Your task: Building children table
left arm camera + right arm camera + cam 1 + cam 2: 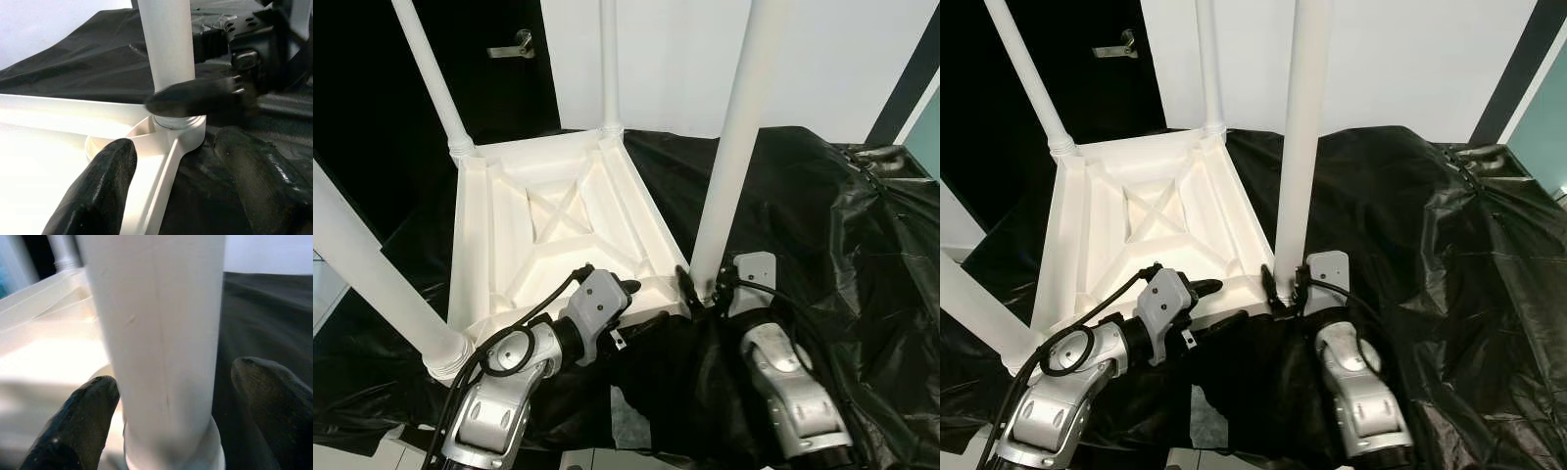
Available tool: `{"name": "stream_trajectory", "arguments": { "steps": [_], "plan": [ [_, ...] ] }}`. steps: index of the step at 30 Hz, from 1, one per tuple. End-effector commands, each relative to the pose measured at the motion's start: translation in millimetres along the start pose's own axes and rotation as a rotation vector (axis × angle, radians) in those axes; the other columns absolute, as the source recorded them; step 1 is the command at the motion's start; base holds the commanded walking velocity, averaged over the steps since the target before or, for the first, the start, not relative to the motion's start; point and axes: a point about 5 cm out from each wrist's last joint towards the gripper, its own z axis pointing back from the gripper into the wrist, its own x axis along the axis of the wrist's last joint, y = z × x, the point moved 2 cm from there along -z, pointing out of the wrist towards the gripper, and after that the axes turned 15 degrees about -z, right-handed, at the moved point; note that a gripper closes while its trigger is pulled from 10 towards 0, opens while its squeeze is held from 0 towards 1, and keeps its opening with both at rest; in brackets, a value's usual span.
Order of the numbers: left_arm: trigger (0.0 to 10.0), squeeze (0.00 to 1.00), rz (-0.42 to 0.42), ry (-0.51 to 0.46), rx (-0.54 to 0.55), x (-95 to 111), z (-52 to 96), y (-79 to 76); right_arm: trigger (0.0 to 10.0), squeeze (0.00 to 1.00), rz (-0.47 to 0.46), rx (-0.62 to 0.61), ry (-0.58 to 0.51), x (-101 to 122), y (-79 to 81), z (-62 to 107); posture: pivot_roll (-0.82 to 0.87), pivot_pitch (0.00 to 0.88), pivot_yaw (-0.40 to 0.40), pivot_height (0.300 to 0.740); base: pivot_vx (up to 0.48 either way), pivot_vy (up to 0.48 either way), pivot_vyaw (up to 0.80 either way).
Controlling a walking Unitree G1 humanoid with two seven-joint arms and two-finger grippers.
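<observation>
White plastic kids' table [558, 230], upside down on black sheeting [822, 215]: all four legs look in. Right gripper [166, 396] jaws spread around the near leg [729, 157], left gripper [195, 191] jaws spread at its socket.

You are looking down on the white children's table [558, 230] lying upside down on a black plastic sheet [842, 255], its four legs pointing up. Take the near right leg [729, 157] as your landmark. Your right hand [697, 291] sits at that leg's base, a finger on either side of it. Your left hand [641, 308] reaches from the left onto the table's near edge, just beside that leg's corner socket. Behind the table, well beyond the leg, a dark door carries a metal handle [512, 44].
</observation>
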Motion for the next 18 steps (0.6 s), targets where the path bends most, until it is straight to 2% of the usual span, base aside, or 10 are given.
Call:
{"name": "stream_trajectory", "arguments": {
  "steps": [1,6,7,11,13,14,15,16,18],
  "plan": [
    [10.0,0.00,-0.008,0.023,0.063,-2.3,-1.3,6.3,10.0,1.00,0.005,0.062,-0.004,4.4,-5.7,-1.1,0.06,0.000,0.015,0.740,0.000,0.000,0.00],
    [10.0,0.00,-0.011,0.022,0.061,-2.7,-2.2,7.4,10.0,1.00,0.021,0.150,0.028,4.9,-8.1,-5.8,0.06,0.000,0.021,0.740,0.000,0.000,0.00],
    [10.0,0.00,-0.017,0.018,0.051,-2.7,-3.6,7.5,10.0,0.00,0.049,0.226,0.067,4.1,-9.0,-13.6,0.05,0.000,0.022,0.740,0.000,0.000,0.00],
    [10.0,0.00,-0.024,0.016,0.047,-2.3,-5.6,7.5,10.0,0.00,0.080,0.289,0.110,3.0,-10.3,-24.6,0.06,0.000,0.014,0.740,0.000,0.000,0.00],
    [10.0,0.00,-0.024,0.016,0.047,-2.3,-5.6,7.5,10.0,0.00,0.080,0.289,0.110,3.0,-10.3,-24.6,0.06,0.000,0.014,0.740,0.000,0.000,0.00],
    [10.0,0.00,-0.024,0.015,0.052,-1.9,-6.4,7.2,4.5,0.00,0.080,0.321,0.129,1.0,-9.0,-28.9,0.07,0.000,0.007,0.740,0.000,0.000,0.00],
    [10.0,0.00,-0.024,0.015,0.052,-1.9,-6.4,7.2,4.5,0.00,0.080,0.321,0.129,1.0,-9.0,-28.9,0.07,0.000,0.007,0.740,0.000,0.000,0.00],
    [10.0,0.00,-0.025,0.015,0.053,-1.6,-6.9,6.6,0.0,0.00,0.080,0.338,0.137,-0.3,-8.4,-30.2,0.08,0.000,-0.001,0.740,0.000,0.000,0.00],
    [10.0,0.00,-0.025,0.015,0.054,-1.2,-7.1,5.8,0.0,0.00,0.079,0.348,0.143,-1.5,-7.9,-30.8,0.08,0.000,-0.001,0.740,0.000,0.000,0.00]
  ]
}}
